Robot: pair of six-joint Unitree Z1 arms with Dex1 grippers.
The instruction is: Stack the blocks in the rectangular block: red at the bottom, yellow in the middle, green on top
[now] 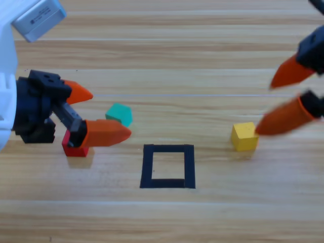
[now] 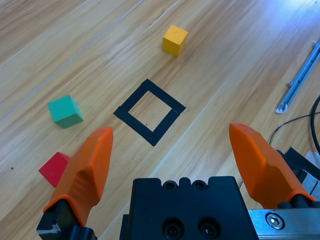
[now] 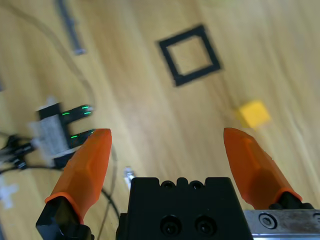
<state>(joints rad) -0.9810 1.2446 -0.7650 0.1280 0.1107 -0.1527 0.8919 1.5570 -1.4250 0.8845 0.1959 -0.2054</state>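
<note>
The red cube (image 1: 76, 148) lies at the left, partly hidden under the lower jaw of my open left gripper (image 1: 110, 114), which hovers above it. The green cube (image 1: 119, 114) sits just beyond that jaw, between the two jaws as seen from above. The black tape rectangle (image 1: 148, 167) is flat on the table at centre. The yellow cube (image 1: 244, 136) stands to its right, close to the lower jaw of my open right gripper (image 1: 266, 108). The left wrist view has red (image 2: 55, 168), green (image 2: 65, 111), the rectangle (image 2: 132, 126) and yellow (image 2: 175, 40) ahead of the gripper (image 2: 171, 131). The right wrist view shows yellow (image 3: 254, 113) and the rectangle (image 3: 198, 76) ahead of the gripper (image 3: 167, 132).
A metal rail (image 2: 300, 77) and cables lie on the table at the right of the left wrist view. A small device with green lights (image 3: 65, 132), cables and a metal strip (image 3: 70, 27) show in the right wrist view.
</note>
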